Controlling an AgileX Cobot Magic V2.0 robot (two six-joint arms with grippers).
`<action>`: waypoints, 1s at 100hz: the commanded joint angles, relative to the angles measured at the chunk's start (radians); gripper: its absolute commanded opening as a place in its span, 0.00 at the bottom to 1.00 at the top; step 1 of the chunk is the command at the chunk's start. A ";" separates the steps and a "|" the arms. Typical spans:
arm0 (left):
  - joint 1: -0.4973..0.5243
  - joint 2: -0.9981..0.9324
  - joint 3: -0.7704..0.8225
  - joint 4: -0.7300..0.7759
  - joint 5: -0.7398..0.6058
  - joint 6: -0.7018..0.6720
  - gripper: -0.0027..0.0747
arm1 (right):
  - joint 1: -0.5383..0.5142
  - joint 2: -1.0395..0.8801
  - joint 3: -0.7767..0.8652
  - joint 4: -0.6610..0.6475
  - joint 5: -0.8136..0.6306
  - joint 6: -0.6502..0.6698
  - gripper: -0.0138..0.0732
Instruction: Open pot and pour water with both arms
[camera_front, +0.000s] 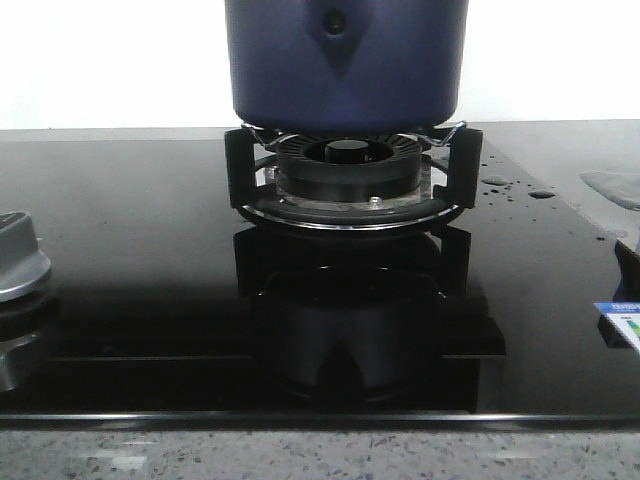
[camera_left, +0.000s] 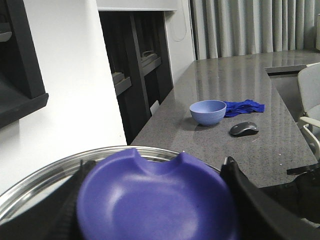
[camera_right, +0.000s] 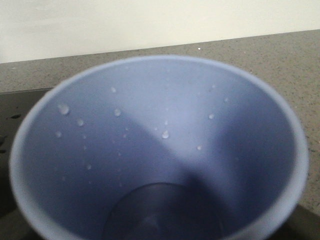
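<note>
The dark navy pot (camera_front: 345, 60) stands on the burner support at the middle back of the hob; its top is cut off by the frame. In the left wrist view my left gripper (camera_left: 155, 197) is shut on the lid's blue knob (camera_left: 160, 210), a black finger (camera_left: 250, 200) on each side. The lid's steel rim (camera_left: 30, 180) curves behind the knob. Whether the lid rests on the pot does not show. In the right wrist view a light-blue cup (camera_right: 165, 125) fills the frame and hides the right fingers. Droplets cling to its wall and a little water lies at its bottom.
The black ribbed burner ring (camera_front: 345, 165) and its pan support sit under the pot. A silver control knob (camera_front: 15, 260) is at the left, and water drops (camera_front: 495, 183) lie on the glass at the right. A blue bowl (camera_left: 207, 111), blue cloth (camera_left: 245, 106) and mouse (camera_left: 243, 128) lie on the grey counter.
</note>
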 joint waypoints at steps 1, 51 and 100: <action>0.005 -0.031 -0.034 -0.103 0.006 -0.009 0.33 | 0.001 -0.018 -0.029 -0.030 -0.122 0.008 0.44; 0.071 -0.136 -0.034 0.011 0.009 -0.115 0.33 | 0.049 -0.180 -0.273 -0.451 0.069 0.008 0.39; 0.071 -0.197 -0.034 0.015 0.009 -0.115 0.33 | 0.207 -0.041 -0.691 -0.917 0.352 0.006 0.39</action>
